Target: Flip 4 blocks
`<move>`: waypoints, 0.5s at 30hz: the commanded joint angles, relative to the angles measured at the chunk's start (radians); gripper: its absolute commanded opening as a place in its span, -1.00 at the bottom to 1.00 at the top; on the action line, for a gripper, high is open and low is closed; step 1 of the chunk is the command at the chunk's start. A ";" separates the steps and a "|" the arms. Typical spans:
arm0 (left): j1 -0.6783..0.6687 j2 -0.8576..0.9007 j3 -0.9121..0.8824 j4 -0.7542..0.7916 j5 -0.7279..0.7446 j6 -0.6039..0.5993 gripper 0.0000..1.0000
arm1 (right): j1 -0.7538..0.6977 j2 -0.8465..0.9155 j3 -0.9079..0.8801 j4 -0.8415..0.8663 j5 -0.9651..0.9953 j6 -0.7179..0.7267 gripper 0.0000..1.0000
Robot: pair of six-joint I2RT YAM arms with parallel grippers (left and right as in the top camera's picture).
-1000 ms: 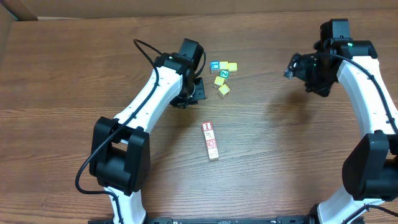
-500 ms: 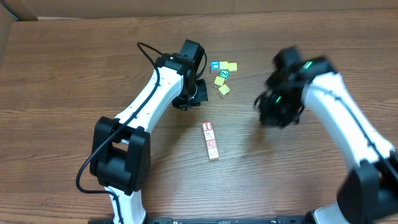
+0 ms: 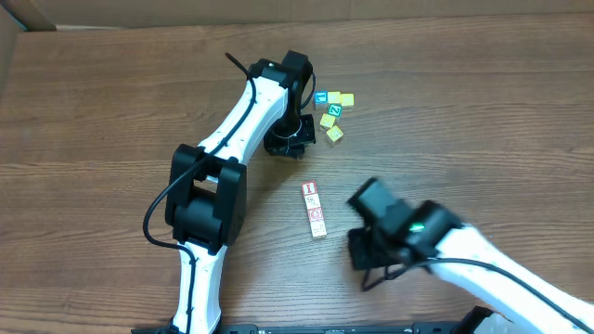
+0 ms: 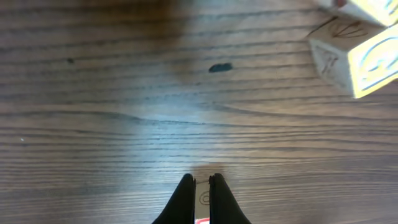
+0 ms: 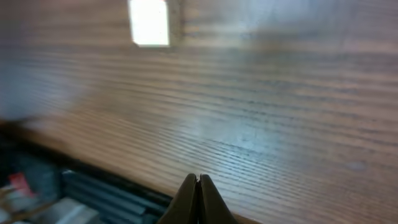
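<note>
A brown wood-grain table [image 3: 111, 121] fills the view, with a corner of cardboard [image 3: 28, 14] at its far left edge.

The four blocks [image 3: 315, 211] lie near the middle of the table, set end to end and touching in one short line that runs from the far side toward the robot. That line sits well apart from everything else, which I judge leaves each block open to a grip across the row's width, though not along it, where the neighbours leave no gap. Their upper faces are pale, with red frames and red printed marks. The nearest one reads more as bare wood from above. No flip shows as begun.

The right gripper [image 5: 198, 182] has its fingers pressed together on nothing. It hangs low over bare table just to the right of the row's near end, and the arm is blurred in the overhead view. A pale square at the top of its wrist view is probably one end of the row, though it is too smeared to be sure.

The left gripper [image 4: 201, 182] is also closed and carries no block. It is beyond the row's far end, beside a loose cluster of coloured cubes [image 3: 331, 109] that are no part of this job. Shut fingers must part before either can grasp a block.
</note>
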 commanded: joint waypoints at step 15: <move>-0.070 0.029 0.005 0.023 -0.112 -0.048 -0.92 | 0.101 0.360 0.160 0.068 0.039 0.055 -0.92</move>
